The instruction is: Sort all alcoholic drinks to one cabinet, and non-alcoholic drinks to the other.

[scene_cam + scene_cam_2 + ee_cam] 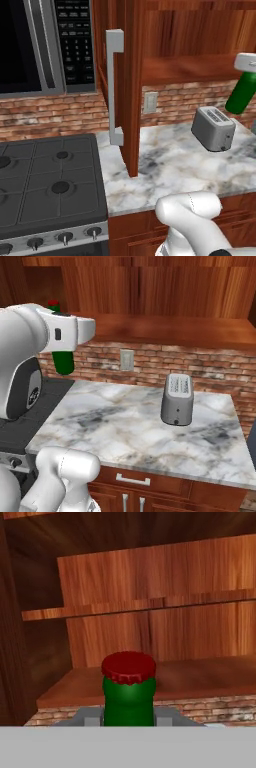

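I had the end effector closed on the green bottle, gripping it below its red crown cap; in the hand view the bottle rose upright between the finger tips, facing the open cabinet with its wooden shelf above and the cabinet floor behind the cap. That view gave me the grip and the cap, but nothing of the bench.

The left base view showed me the bottle's lower body hanging tilted in the air at the right edge, above and just right of the grey toaster, with part of the white hand above it. It also showed the open cabinet door with its pale handle, the stove and the microwave, which the hand view did not.

From the right base view the arm covered most of the bottle; I saw only a green stretch below the arm and a bit of red cap above it, at about the height of the cabinet's lower edge. The marble bench lay below, with the toaster standing on it well to the right, and a wall socket on the brick behind.
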Motion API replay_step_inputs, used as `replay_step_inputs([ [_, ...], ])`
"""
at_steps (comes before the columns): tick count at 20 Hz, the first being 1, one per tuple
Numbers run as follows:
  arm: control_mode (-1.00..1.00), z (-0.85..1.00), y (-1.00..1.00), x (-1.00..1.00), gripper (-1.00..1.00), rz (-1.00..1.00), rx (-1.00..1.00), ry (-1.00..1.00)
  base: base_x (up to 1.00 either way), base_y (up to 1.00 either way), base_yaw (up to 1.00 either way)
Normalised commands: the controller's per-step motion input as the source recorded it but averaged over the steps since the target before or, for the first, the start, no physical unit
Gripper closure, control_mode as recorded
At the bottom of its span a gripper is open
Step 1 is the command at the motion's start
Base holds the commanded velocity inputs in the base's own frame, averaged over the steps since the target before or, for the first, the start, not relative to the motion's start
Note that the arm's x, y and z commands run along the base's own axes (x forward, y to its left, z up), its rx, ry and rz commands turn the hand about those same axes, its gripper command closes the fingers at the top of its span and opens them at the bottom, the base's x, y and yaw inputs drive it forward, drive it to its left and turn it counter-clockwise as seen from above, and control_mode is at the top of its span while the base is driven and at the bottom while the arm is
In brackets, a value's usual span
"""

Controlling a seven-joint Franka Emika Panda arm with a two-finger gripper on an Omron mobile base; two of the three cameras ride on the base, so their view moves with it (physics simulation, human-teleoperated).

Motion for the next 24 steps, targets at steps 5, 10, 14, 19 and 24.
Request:
replay_step_inputs([
  [5,-1.00,0.06,0.66,0.60,1.00,0.01,-0.02,-0.04,0.00,0.00,0.00],
  [10,-1.00,0.00,0.43,0.71,1.00,0.00,0.00,-0.06,0.00,0.00,0.00],
  [14,-1.00,0.00,0.19,0.83,1.00,0.00,0.00,-0.04,0.00,0.00,0.00],
  [19,-1.00,0.00,0.09,0.87,1.00,0.00,0.00,-0.02,0.00,0.00,0.00],
  [24,-1.00,0.00,0.09,0.89,1.00,0.00,0.00,0.00,0.00,0.00,0.00],
])
